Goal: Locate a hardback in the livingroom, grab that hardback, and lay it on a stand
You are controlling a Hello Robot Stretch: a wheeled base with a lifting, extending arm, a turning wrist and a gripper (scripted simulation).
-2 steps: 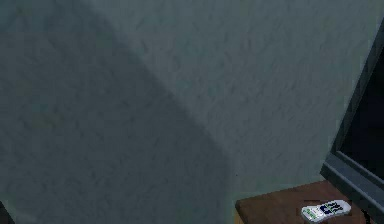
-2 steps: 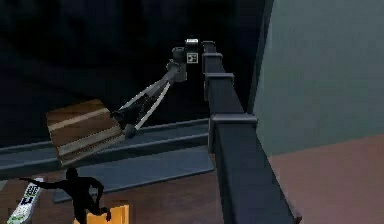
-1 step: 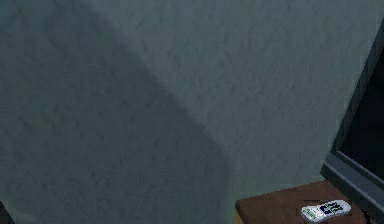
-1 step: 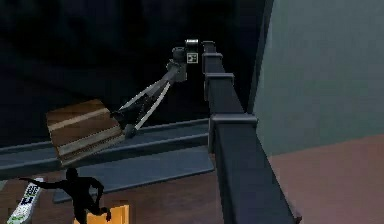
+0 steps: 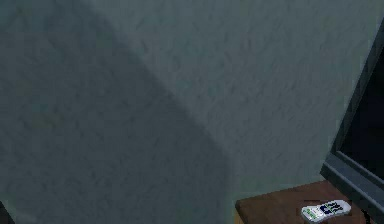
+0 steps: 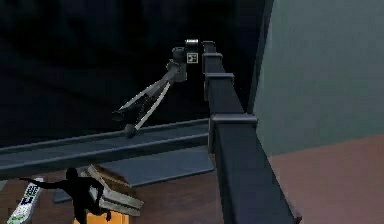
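Brown tabletop [image 5: 270, 212] sits in the forward view's lower right, with a white remote [image 5: 328, 210] on it below a dark screen [image 5: 365, 120]. In the arm side view, the arm [image 6: 235, 140] rises right of centre. The gripper [image 6: 128, 122] reaches toward centre left, and I cannot tell its finger state or whether it holds anything. The tan hardback [image 6: 115, 195] lies at lower left, beside a black figurine [image 6: 75, 188].

The arm [image 6: 238, 150], a dark square bar built of stepped segments, rises from the arm side view's bottom edge just right of the middle and reaches far out, narrowing toward its end. There sits the wrist [image 6: 207, 47], with one small white marker square [image 6: 189, 56] just left of it. From the square the gripper [image 6: 127, 120] slants down and to the left, its two thin fingers [image 6: 150, 95] ending well below the wrist. Whether it holds anything cannot be told.
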